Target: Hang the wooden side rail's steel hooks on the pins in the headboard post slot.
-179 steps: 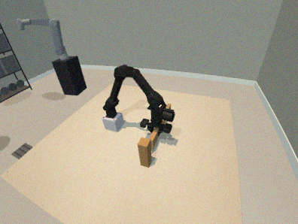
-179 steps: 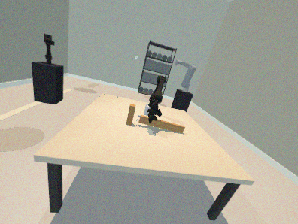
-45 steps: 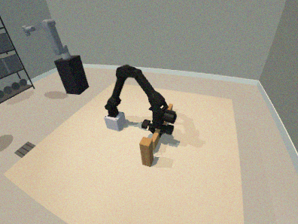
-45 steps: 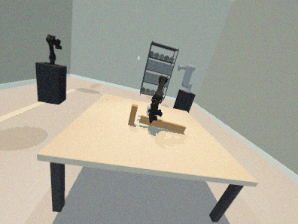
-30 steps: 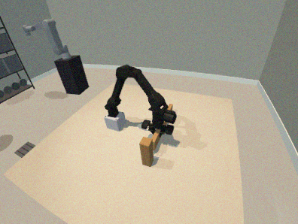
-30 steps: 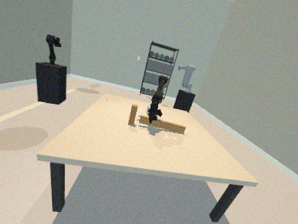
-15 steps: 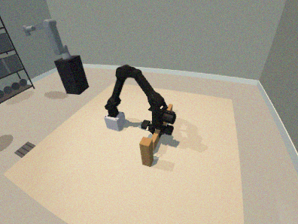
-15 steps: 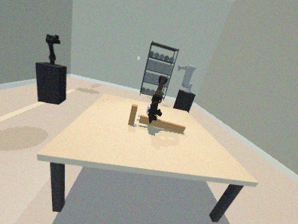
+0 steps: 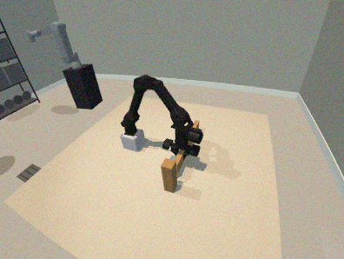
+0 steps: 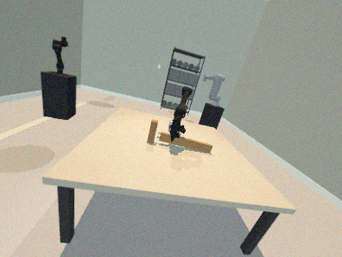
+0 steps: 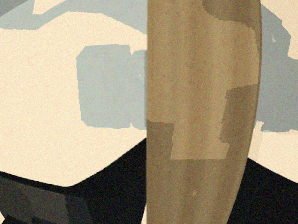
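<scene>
The wooden side rail [image 9: 179, 162] [image 10: 199, 145] [image 11: 200, 75] is held partway along its length, nearer its hook end. In the exterior view that end is raised a little and the far end is low, at the table top. The light steel hooks [image 10: 159, 135] point at the post, with a small gap that appears to separate them from it. The headboard post [image 9: 169, 175] [image 10: 152, 131] stands upright. Its slot and pins are not visible. My gripper [image 9: 181, 151] [image 10: 174, 137] [image 11: 180, 145] is shut on the rail, one finger on each side.
The light table top [image 9: 109, 195] [image 10: 117, 168] lies under the post and rail. The arm's pale base block [image 9: 132, 141] stands on it, behind the rail in the exterior view. A shelf rack [image 10: 175, 77] and black pedestals [image 9: 83, 87] [image 10: 59, 95] stand beyond the table.
</scene>
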